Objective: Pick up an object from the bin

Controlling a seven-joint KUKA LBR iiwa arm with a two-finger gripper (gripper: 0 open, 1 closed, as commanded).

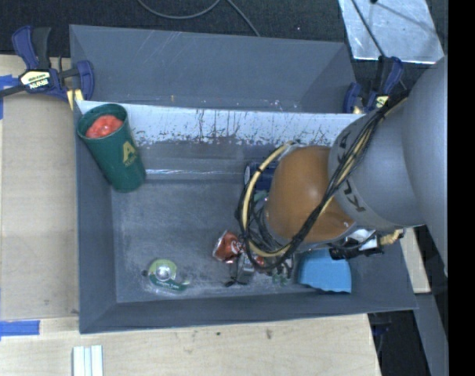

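Take the green cup (116, 159) as your mark. It lies tipped against the far-left corner of the bin (96, 304), with something red in its mouth.

The pincer (244, 271) is well away from that cup, down at the floor toward the near wall and to the cup's right. It sits below the arm's orange cover (300, 194) and its loops of cable. Cables and dark hardware crowd it, so you cannot tell how wide it stands or whether it has hold of anything.

Closest to it is a small red-and-orange thing (226, 247), just beside it on the side facing the cup. I judge this the likeliest target, though nothing shows a grip on it. A blue block (325, 274) lies on the pincer's other side, farther from the cup. A small clear round thing with a green rim (165, 274) rests by the near wall, almost straight below the cup.

By my reading, the reach down into the bin is done. What you have left is a confirmed grip, the lift, and carrying the thing clear of the rim. Every loose item looks to be resting on the floor.
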